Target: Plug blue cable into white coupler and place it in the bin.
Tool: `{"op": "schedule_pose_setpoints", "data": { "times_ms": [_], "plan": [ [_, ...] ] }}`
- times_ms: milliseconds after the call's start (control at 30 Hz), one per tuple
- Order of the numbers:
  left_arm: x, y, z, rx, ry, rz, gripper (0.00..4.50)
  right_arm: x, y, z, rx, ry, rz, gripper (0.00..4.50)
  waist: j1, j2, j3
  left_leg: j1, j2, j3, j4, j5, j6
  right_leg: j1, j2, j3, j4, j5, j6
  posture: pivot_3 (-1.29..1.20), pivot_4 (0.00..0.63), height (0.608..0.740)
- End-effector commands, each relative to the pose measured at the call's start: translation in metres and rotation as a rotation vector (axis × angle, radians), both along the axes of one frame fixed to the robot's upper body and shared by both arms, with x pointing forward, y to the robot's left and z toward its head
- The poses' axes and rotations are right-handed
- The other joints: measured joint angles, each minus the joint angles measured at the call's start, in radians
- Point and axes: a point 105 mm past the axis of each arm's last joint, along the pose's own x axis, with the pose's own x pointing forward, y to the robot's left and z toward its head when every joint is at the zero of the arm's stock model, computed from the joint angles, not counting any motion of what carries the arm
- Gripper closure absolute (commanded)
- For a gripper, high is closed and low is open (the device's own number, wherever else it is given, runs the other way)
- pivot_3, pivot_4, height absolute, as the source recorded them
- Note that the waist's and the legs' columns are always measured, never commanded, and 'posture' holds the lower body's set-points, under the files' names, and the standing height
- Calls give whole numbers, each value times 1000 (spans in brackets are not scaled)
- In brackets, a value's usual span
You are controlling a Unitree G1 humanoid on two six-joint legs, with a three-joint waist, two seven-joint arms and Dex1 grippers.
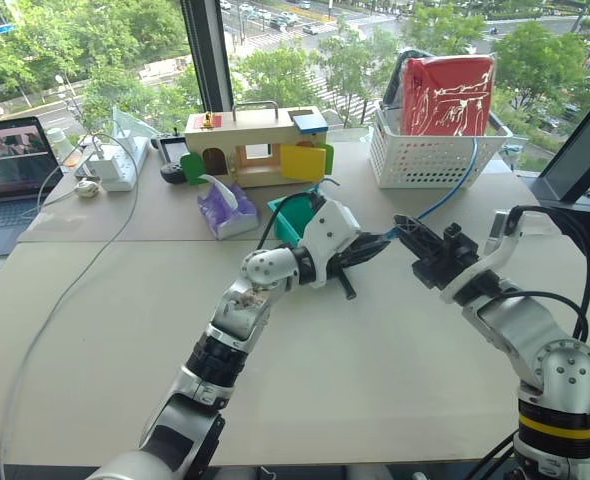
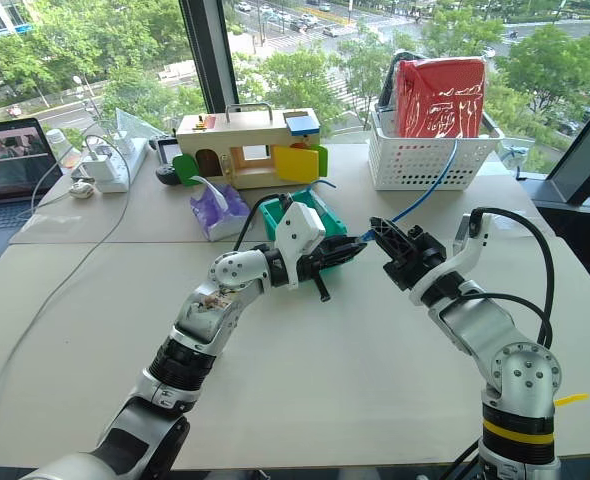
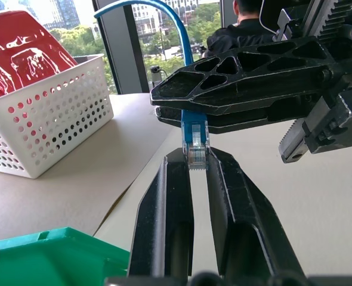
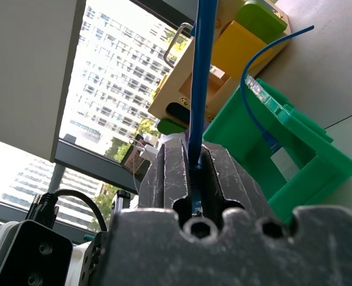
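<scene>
Pincers meet tip to tip above the tabletop (image 1: 375,360): right pincer (image 1: 407,232) clamped on the blue cable (image 3: 194,128) near its plug, left pincer (image 1: 378,245) closed, green bin (image 2: 320,222) just behind.

An upper-floor office or robotics test room, judging by tall windows (image 1: 275,40) looking down on street trees and tower blocks. Furnished with a pale counter (image 1: 375,350) carrying an open laptop (image 1: 10,170), a white power strip (image 1: 115,165) with trailing cords, a white lattice basket (image 1: 435,150), a wooden toy house (image 1: 255,140) and a teal bin (image 2: 295,215). Shared with a seated person (image 3: 247,27) near the glass.
</scene>
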Motion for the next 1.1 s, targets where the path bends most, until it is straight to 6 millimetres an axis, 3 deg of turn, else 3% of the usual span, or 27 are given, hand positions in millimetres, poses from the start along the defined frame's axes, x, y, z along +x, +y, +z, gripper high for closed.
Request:
{"op": "schedule_pose_setpoints", "data": {
  "times_ms": [33,67,567,667,800,1100],
  "plan": [
    [-3,0,13,-28,-48,-8,4500,-8,3,10,-33,-44,14,2742,1,0,0,0,0,0,0,0,0,0,0,0,0,0,0,0,150,740],
    [-3,-1,13,-29,-47,-10,4500,-8,2,10,-32,-43,14,2446,1,0,0,0,0,0,0,0,0,0,0,0,0,0,0,0,150,740],
    [-5,-1,10,-18,-44,-18,4500,-11,5,5,-30,-29,31,2446,1,0,0,0,0,0,0,0,0,0,0,0,-1,0,0,0,150,740],
    [-5,-2,11,-16,-48,-21,4500,-10,5,4,-17,-25,36,3108,1,0,0,0,0,0,0,0,0,0,0,0,-1,0,0,0,150,740],
    [-5,-2,12,-15,-51,-23,4500,-10,3,5,-10,-29,30,4425,1,0,0,0,0,0,0,0,0,0,0,0,-1,0,0,0,150,740],
    [-5,-1,10,-9,-48,-25,4500,-11,1,9,11,-40,20,4476,1,0,0,0,0,0,0,0,0,0,0,0,-1,0,0,0,150,740]
  ]
}}
